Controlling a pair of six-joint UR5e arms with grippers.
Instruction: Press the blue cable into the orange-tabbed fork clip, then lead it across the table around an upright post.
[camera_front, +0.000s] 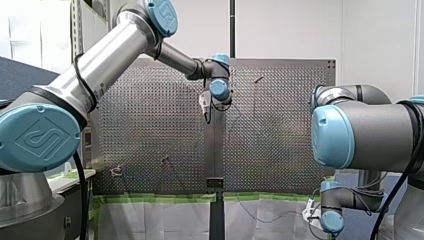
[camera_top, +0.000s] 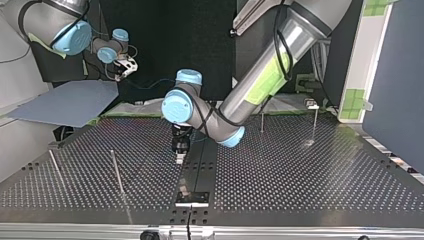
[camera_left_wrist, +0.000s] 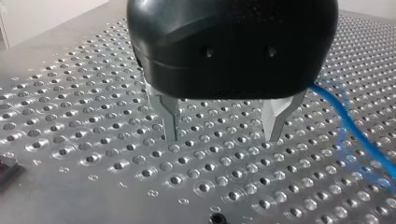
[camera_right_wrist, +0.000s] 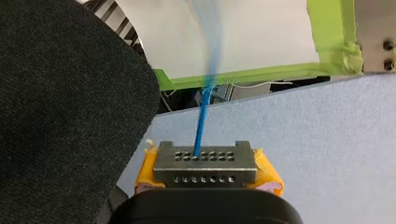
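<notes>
My left hand (camera_left_wrist: 222, 133), black with metal fingers spread apart, hovers over the silver perforated worktop (camera_left_wrist: 93, 140), the thin blue cable (camera_left_wrist: 355, 133) running just beside it, while my yellow-padded right hand (camera_right_wrist: 205, 163) is clamped on that cable.

A white wall (camera_front: 285, 30) beyond the perforated table (camera_front: 150, 125), grey-blue board (camera_top: 70, 102) beside it, green tape (camera_front: 150, 198) along the table's edge.
</notes>
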